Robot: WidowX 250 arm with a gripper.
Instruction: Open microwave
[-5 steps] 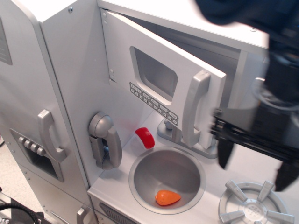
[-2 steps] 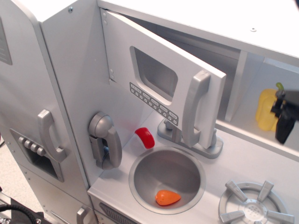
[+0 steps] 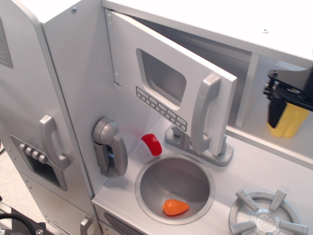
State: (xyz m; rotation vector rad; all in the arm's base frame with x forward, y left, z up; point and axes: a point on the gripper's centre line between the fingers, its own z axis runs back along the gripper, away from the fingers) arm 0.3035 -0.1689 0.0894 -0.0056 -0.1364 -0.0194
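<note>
The sink (image 3: 174, 188) serves as the landmark: a round silver basin sunk into the pale counter (image 3: 259, 169), with an orange toy (image 3: 175, 207) lying at its near rim. Just behind its left edge a red knob (image 3: 152, 144) leans against the back wall, and to its left a grey toy phone (image 3: 110, 147) hangs on the side panel. Directly behind the sink stands the faucet base (image 3: 205, 152), partly hidden by the microwave door. The microwave (image 3: 168, 81) sits above and behind the sink; its door is swung partway out on left-side hinges, showing the rounded window, a row of small buttons below it and the vertical silver handle (image 3: 205, 115) at its free edge, hanging over the faucet. Far left of the sink is the fridge door (image 3: 29, 112) with its curved handle and dispenser panel. Right of the sink, at the counter's front, lies a spoked burner (image 3: 266, 215). Up and right of the sink, in the open shelf beside the microwave, a yellow object (image 3: 288, 120) stands. The gripper (image 3: 286, 95) enters from the right edge in front of that object, well apart from the handle; only a dark part of it shows, so I cannot tell whether its jaws are parted or closed, or whether it touches the yellow object.
</note>
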